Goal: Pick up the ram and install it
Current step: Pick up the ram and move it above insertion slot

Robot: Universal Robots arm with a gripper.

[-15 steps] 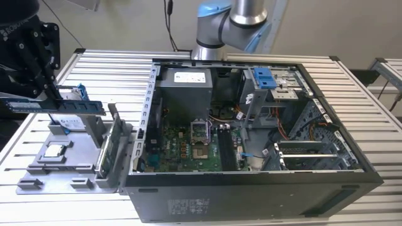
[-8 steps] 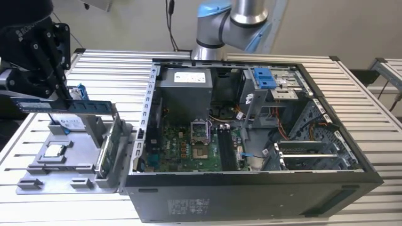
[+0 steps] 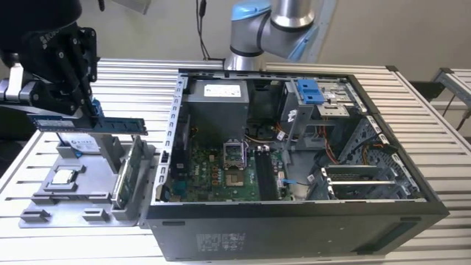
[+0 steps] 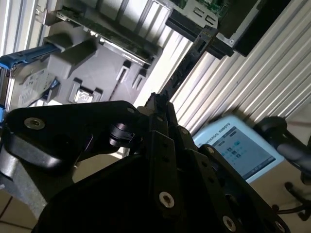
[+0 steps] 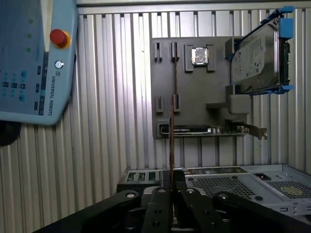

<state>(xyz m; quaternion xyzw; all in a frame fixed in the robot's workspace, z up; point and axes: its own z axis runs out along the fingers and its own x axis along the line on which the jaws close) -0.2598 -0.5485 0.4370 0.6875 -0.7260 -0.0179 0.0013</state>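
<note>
Clamping the ram [image 3: 110, 126] by its middle between narrowed fingers, the gripper [image 3: 83, 115] holds it level above the grey parts tray [image 3: 92, 190], near the slatted table's [image 3: 132, 83] edge at the exterior view's left. The hard drive [image 3: 76, 144] and CPU chip [image 3: 65, 176] sit in the tray. The open computer case [image 3: 294, 232] stands just beside it.

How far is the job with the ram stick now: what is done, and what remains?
Picking up looks done: the gripper is shut on the ram stick, held lifted above the gray holder at the exterior view's left. In hand: the first wrist view shows the stick edge-on between the fingers. Left: installing. The stick is outside the open computer case, not at the green board inside.
</note>
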